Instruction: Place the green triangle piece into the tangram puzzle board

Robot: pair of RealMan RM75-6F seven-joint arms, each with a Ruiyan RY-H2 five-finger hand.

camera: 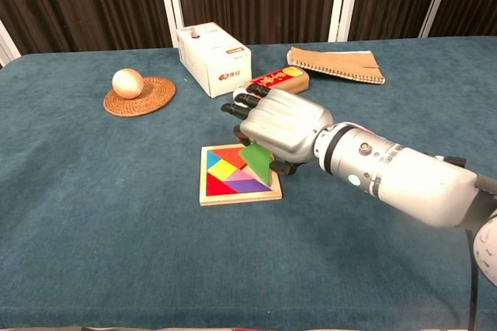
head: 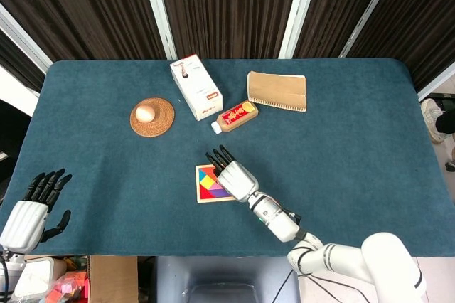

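Observation:
The tangram board is a square wooden tray of coloured pieces, lying mid-table. My right hand hovers over its right side and pinches the green triangle piece, which stands tilted with its lower tip at the board's right part. The hand hides that part of the board in the head view. My left hand is far off at the table's near left corner, fingers spread and holding nothing.
At the back stand a white box, a red-labelled bottle lying flat, a spiral notebook, and an egg on a woven coaster.

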